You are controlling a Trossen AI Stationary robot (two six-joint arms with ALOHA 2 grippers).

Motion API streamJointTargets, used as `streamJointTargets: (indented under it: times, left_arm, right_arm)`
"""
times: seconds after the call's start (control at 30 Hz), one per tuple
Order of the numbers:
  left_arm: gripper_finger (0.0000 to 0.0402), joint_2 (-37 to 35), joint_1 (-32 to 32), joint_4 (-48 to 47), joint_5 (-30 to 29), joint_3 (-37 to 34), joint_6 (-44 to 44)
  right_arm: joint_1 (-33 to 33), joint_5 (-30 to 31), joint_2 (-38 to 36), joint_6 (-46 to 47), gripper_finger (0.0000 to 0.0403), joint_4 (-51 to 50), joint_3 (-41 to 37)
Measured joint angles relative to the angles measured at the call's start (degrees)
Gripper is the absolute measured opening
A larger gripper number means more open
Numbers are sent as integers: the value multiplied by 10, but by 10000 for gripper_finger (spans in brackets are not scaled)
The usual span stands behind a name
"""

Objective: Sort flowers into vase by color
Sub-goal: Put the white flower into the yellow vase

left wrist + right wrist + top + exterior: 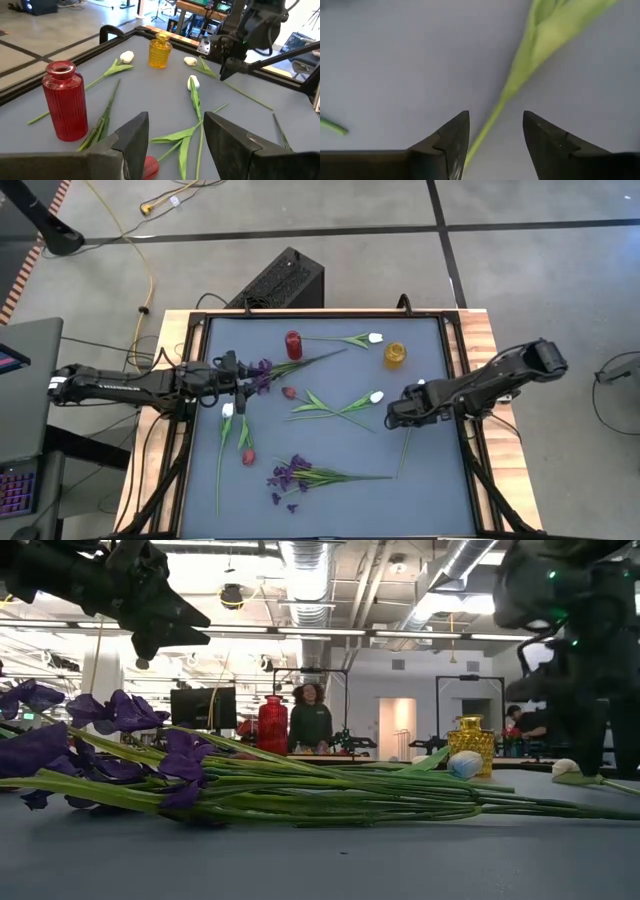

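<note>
Artificial flowers lie flat on the grey mat (330,435): white tulips (376,396), red buds (247,458) and purple clusters (290,475). A red vase (293,344) and a yellow vase (395,354) stand upright toward the far edge. My right gripper (392,416) is open and points down over a white tulip's green stem (492,117), one finger on each side of it, apart from it. My left gripper (243,386) is open and hovers near a red bud (150,167) and a purple flower (262,367).
A raised black frame (452,345) rims the mat. Leafy stems (192,132) cross the middle of the mat between the two arms. In the low view purple blooms (120,715) and stems fill the foreground. A person (311,720) stands in the room beyond the table.
</note>
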Motion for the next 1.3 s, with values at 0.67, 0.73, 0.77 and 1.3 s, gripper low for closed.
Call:
streamJointTargets:
  times: [0.67,0.73,0.77,1.3]
  left_arm:
    - [178,0,0,-4,28,0,-22]
    - [178,0,0,-5,28,0,-26]
    - [178,0,0,-5,28,0,-26]
    - [178,0,0,-19,11,0,-22]
  right_arm:
    - [-2,-4,69,27,16,40,2]
    - [-2,-3,56,41,23,33,0]
    - [-2,1,46,46,27,33,0]
    - [-1,246,-186,-2,16,59,-2]
